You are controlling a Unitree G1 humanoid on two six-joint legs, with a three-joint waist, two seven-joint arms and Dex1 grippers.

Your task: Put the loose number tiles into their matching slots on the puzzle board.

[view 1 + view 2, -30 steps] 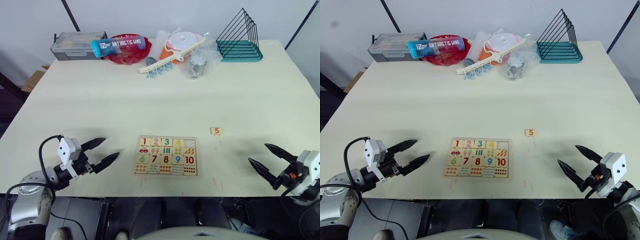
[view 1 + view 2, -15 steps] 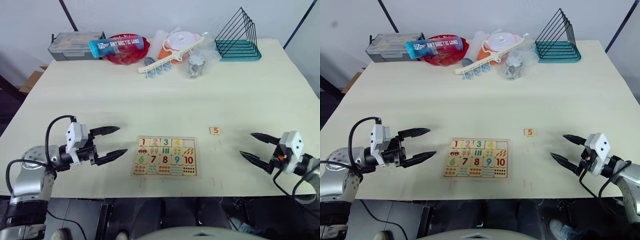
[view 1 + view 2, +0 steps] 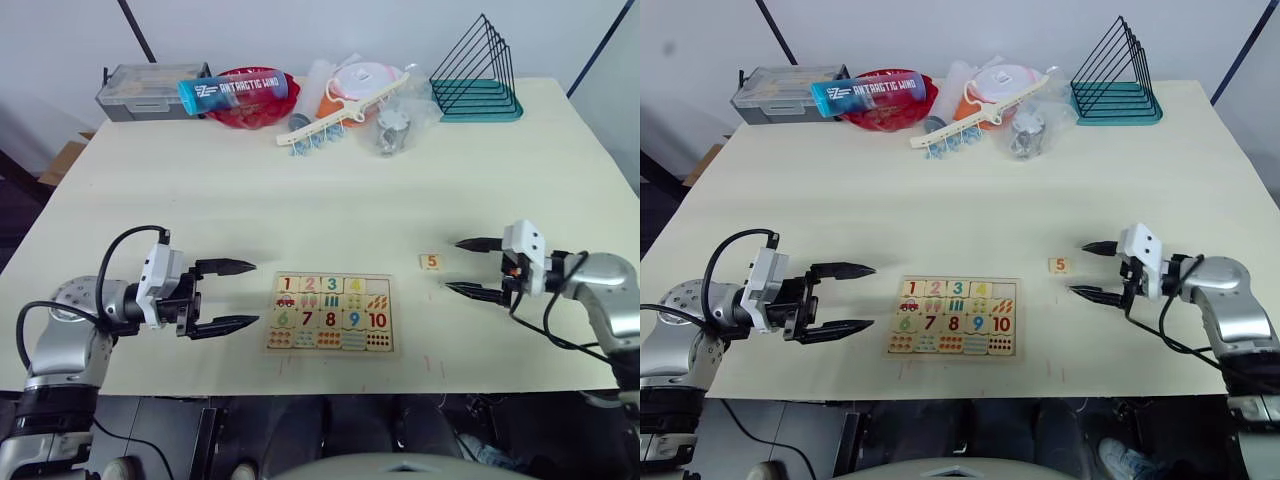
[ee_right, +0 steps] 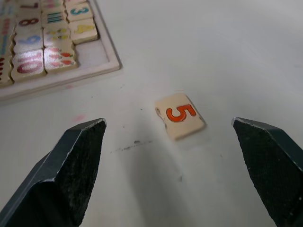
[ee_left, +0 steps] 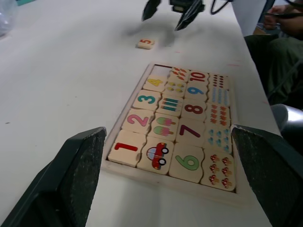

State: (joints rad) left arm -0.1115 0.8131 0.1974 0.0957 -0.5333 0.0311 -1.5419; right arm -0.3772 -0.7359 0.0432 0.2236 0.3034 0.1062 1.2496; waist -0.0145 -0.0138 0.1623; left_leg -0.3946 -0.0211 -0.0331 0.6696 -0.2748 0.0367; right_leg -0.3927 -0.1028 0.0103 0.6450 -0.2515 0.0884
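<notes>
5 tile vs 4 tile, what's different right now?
The 5 tile lies loose on the table, right of the puzzle board; the 4 tile sits in its slot. The 5 is orange-red, the 4 yellow. The open right gripper points at the 5, not the 4. Both are small square light-wood tiles.

Puzzle board (image 3: 953,317) flat near front edge of surface (image 3: 970,190); tiles 1–4 seated in top row, fifth slot (image 3: 1006,291) empty. Loose 5 tile (image 3: 1059,266) right of board, apart from it. Right tool (image 3: 1089,270) spread wide just right of tile, not touching; left tool (image 3: 843,298) spread wide left of board.
</notes>
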